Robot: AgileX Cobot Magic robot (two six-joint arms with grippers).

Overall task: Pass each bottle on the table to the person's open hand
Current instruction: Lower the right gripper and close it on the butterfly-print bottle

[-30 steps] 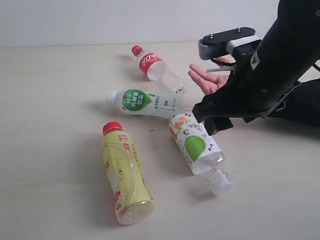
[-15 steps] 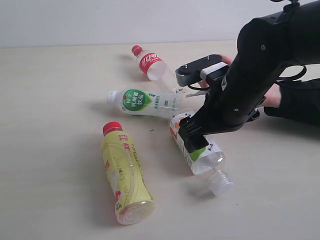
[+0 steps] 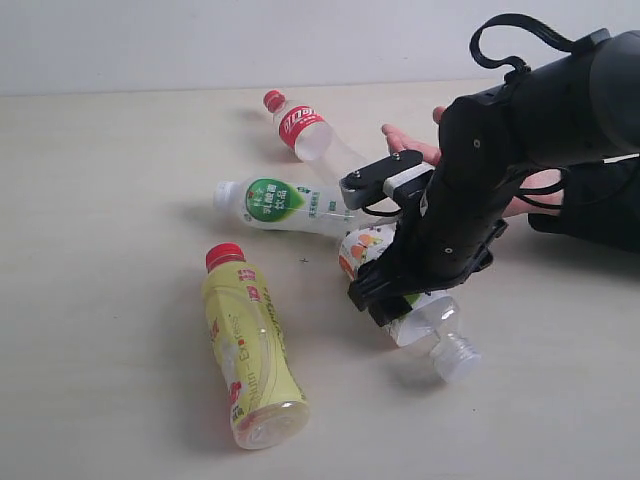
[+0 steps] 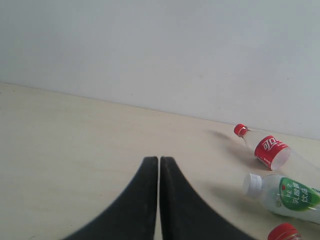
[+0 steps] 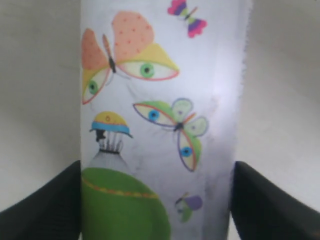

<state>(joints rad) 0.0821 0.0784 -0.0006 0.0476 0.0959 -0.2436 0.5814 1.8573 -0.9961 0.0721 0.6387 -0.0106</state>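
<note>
So, nothing is handed over yet. Your right pincer is closing around the fruit-label bottle, which lies on the worktop near the person's open hand. Your left pincer is clenched, empty. The yellow bottle, red-label bottle and green-label bottle wait.

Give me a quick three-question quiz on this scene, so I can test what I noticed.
1. True or false: the left tool, with black fingers, is shut.
2. Which bottle lies between the right tool's fingers? A: yellow plastic bottle with red cap. B: clear plastic bottle with butterfly-picture label. C: clear plastic bottle with red label.
3. How many plastic bottles show in the exterior view?
Key: 1 true. 2 B. 3 four: A, B, C and the clear plastic bottle with green-white label.
</note>
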